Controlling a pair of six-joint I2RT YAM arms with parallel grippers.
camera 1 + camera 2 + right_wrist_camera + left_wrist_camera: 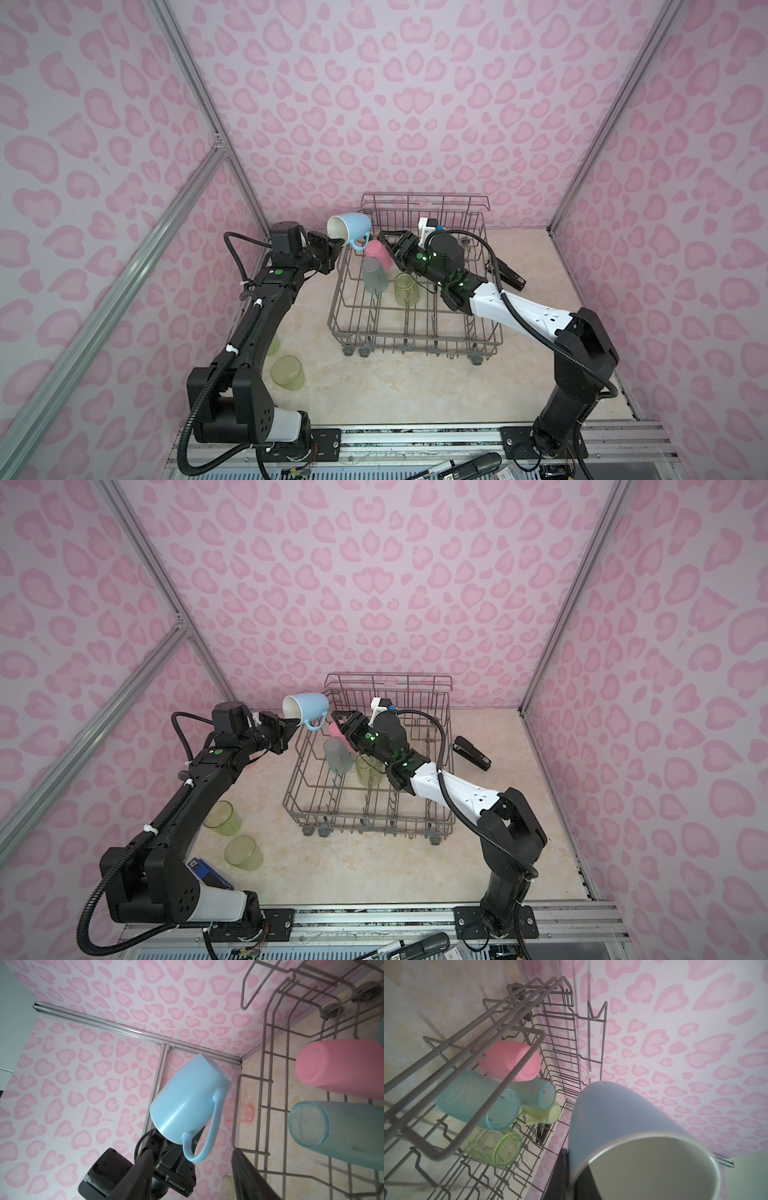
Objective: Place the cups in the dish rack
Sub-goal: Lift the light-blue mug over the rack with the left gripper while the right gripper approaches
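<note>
– Light-blue mug [348, 229]: location and grip?
– Left pincer [336, 246] is clenched on its rim wall. The mug is airborne, tilted with its handle down, at the back-left corner of the dish rack [415, 343]. The rim grip probably leaves the body free for mouth-down seating.
– Right side?
– Right pincer [390, 244] is released and empty, above the rack near the pink cup [375, 250], facing the mug. The left arm extends forward with its wrist turned inward. The right arm reaches across the rack's right rim.

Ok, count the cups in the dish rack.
5, clustered in the dish rack: pink cup, teal tumbler, second teal tumbler, light-green mug, green tumbler. Held blue mug excluded; more may hide behind the right arm.
</note>
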